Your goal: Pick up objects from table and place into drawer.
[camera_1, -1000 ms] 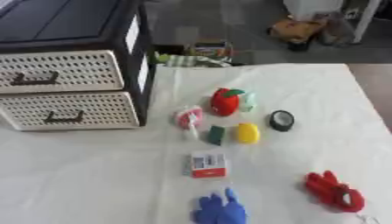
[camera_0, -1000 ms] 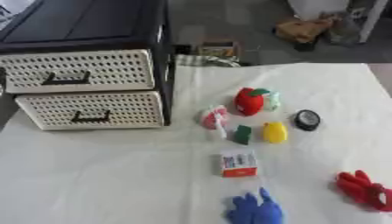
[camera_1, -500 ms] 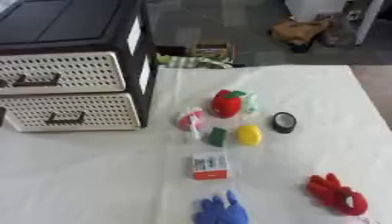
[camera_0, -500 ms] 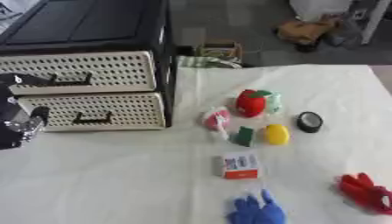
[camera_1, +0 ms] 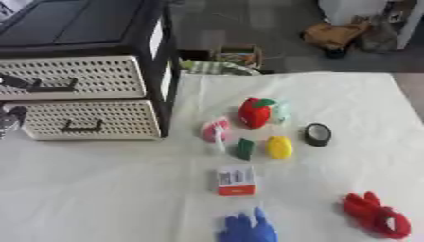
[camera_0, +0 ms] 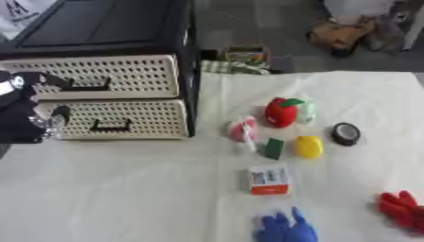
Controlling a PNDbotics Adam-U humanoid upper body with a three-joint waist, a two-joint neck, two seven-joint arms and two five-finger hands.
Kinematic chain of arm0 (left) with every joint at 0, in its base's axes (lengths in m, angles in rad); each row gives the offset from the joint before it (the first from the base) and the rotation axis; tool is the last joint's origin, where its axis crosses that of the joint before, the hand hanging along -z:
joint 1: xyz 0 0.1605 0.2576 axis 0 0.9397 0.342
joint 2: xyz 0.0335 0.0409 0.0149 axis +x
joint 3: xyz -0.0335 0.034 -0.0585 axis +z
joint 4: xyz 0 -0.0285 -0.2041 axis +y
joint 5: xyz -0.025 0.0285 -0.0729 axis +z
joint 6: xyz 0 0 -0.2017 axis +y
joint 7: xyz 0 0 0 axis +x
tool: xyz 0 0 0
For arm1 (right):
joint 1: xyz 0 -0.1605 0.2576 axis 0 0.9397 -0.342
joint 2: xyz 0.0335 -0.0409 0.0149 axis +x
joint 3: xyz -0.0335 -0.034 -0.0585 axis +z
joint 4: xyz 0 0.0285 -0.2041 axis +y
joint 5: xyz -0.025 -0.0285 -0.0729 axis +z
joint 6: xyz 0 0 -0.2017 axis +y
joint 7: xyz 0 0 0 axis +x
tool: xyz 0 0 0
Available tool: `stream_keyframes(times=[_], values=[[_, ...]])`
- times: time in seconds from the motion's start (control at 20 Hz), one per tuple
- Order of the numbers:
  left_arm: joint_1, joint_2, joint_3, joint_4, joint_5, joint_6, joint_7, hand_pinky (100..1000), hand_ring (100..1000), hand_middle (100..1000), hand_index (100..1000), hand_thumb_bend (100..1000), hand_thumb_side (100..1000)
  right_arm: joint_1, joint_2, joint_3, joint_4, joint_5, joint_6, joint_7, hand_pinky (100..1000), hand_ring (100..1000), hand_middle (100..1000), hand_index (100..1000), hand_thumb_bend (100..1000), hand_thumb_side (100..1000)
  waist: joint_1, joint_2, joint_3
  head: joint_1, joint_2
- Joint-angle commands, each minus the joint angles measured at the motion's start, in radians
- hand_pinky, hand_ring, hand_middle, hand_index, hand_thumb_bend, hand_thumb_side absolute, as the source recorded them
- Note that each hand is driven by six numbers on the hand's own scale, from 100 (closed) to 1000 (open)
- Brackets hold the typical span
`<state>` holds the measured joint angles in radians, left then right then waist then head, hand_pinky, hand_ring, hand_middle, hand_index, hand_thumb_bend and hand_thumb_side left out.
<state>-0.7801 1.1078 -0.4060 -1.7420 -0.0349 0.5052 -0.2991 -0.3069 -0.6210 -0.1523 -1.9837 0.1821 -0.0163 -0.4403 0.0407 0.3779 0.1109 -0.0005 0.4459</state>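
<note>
At the left edge of the frame the robot's left hand (camera_0: 29,111) hung in front of the black cabinet with two cream perforated drawers (camera_0: 116,90), level with the gap between the upper drawer (camera_0: 124,75) and the lower drawer (camera_0: 124,119). It showed as a dark shape with silver parts, and whether its fingers were spread or curled could not be told. It held none of the objects. The right hand was not visible in either view.

Both drawers looked closed, and nothing had yet gone in. All the items lay on the white tabletop (camera_0: 124,198), well apart from the hand, to the right of centre: a red apple-shaped toy with a green leaf (camera_0: 281,112), a small pink and white object (camera_0: 242,129), a small dark green block (camera_0: 273,148), a yellow lemon-shaped toy (camera_0: 309,147), a round black disc (camera_0: 344,133), a white and orange box (camera_0: 269,180), a blue glove-shaped toy (camera_0: 284,230) at the bottom edge and a red glove-shaped toy (camera_1: 377,218) at lower right.

The step in hand appeared to be opening a drawer before any picking. The next move would call for hooking a black drawer handle (camera_0: 109,125) and pulling it straight out.
</note>
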Motion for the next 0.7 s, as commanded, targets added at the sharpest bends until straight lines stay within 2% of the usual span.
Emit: stream_keyframes(times=[0.05, 0.7], values=[[-0.049, -0.007, 0.004, 0.073, -0.051, -0.026, -0.049, 100, 100, 100, 923, 105, 408, -0.002, -0.019, -0.005, -0.016, -0.001, 0.002, 0.000, 795, 569, 650, 841, 100, 825, -0.001, -0.021, 0.002, 0.007, -0.010], [-0.195, -0.120, 0.032, 0.326, -0.241, -0.181, -0.238, 100, 100, 100, 898, 105, 408, 0.006, -0.017, -0.010, -0.016, 0.001, 0.008, -0.007, 795, 567, 646, 839, 100, 813, 0.006, -0.011, 0.005, 0.008, -0.009]])
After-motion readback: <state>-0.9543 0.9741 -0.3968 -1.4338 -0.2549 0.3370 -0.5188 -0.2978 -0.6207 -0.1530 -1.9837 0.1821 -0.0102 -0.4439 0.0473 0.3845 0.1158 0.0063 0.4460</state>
